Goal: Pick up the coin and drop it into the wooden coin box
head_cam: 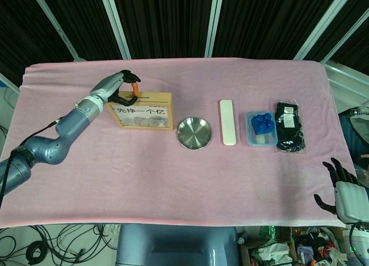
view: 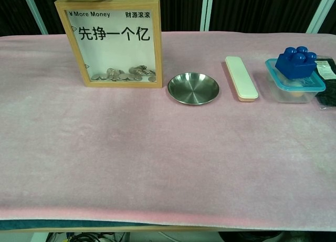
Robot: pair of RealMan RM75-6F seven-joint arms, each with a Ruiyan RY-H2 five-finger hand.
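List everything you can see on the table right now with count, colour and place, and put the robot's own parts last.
wooden coin box: one, light wood frame, far left, coins piled inside
steel dish: one, silver, right of the box
flat case: one, cream, right of the dish
plastic tub: one, clear with blue rim, further right
toy block: one, blue, on the tub
black packet: one, far right
tablecloth: one, pink
left robot hand: over the box's top
right robot hand: near right edge, empty
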